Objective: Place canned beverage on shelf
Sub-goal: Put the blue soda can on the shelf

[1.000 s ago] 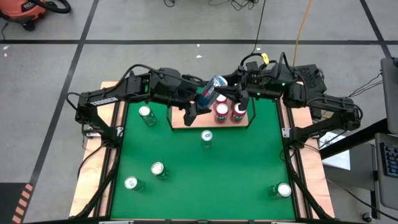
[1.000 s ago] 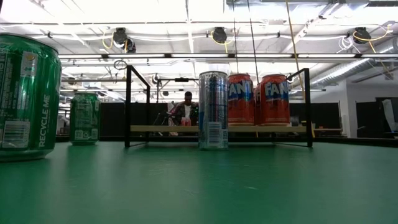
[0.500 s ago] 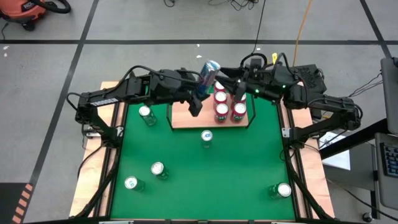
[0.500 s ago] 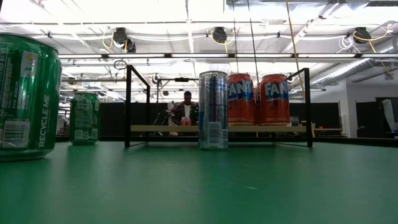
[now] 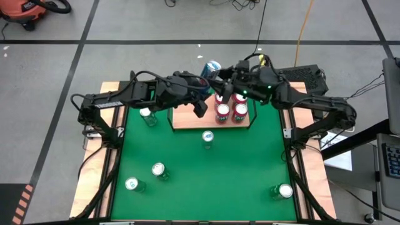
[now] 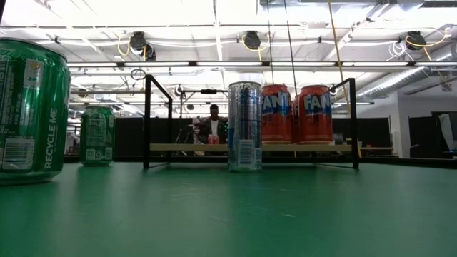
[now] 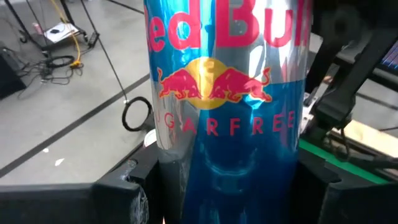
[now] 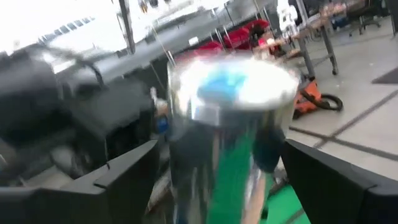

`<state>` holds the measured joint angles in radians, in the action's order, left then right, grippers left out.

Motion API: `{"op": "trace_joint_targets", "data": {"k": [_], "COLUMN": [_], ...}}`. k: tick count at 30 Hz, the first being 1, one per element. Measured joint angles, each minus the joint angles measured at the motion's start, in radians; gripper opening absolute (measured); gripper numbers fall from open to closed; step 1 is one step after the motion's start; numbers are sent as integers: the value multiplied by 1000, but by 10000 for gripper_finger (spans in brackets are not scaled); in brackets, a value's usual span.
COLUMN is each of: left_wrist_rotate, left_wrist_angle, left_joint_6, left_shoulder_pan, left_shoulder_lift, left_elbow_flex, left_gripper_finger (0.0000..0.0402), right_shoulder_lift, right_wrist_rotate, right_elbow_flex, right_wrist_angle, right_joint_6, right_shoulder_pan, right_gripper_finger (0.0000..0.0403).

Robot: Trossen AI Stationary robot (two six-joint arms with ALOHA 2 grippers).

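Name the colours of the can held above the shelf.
Blue and silver can with red lettering; left wrist view.

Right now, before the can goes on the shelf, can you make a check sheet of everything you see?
Surface: green table mat, flat.
Job's things: light-wood shelf with black rail holds several red Fanta cans; blue-and-silver Red Bull can is in the air, above the shelf's back edge.
Clutter: four green cans and one tall silver-blue can stand on the mat.
Grippers: left gripper clamps the Red Bull can with its fingers; right gripper is at that can's top.
Cables: orange cable on the floor.
Surroundings: person far behind; orange vacuum.
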<state>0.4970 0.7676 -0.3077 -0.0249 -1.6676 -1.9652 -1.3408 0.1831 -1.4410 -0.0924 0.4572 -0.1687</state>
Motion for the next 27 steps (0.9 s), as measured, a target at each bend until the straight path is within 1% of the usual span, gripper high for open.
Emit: {"op": "trace_joint_targets", "data": {"k": [4,8,10,14,17,20,23,27], "left_wrist_rotate": [4,5,4,4,4,3,-8,-40], "left_wrist_angle": [3,0,1,1,1,1,-3,-17], "left_joint_6": [-1,0,8,28,27,26,19,-43], "left_shoulder_pan": [11,18,19,18,19,19,19,19], "left_shoulder_lift": [0,0,0,0,0,0,0,22], "left_elbow_flex": [0,0,0,0,0,0,0,0], "left_gripper_finger": [223,223,223,223,228,244,271,308], "right_shoulder_lift": [1,0,0,0,0,0,0,2], "right_wrist_rotate": [-12,-87,-107,-110,-109,-111,-111,-118], "right_elbow_flex": [0,0,0,0,0,0,0,0], "right_wrist_angle": [-13,-7,-3,-2,-2,-2,2,2], "right_joint_6": [2,25,37,30,28,28,30,22], "right_shoulder_pan": [-12,-29,-33,-33,-33,-34,-34,-35], "right_gripper_finger": [304,273,255,227,221,228,233,230]}}
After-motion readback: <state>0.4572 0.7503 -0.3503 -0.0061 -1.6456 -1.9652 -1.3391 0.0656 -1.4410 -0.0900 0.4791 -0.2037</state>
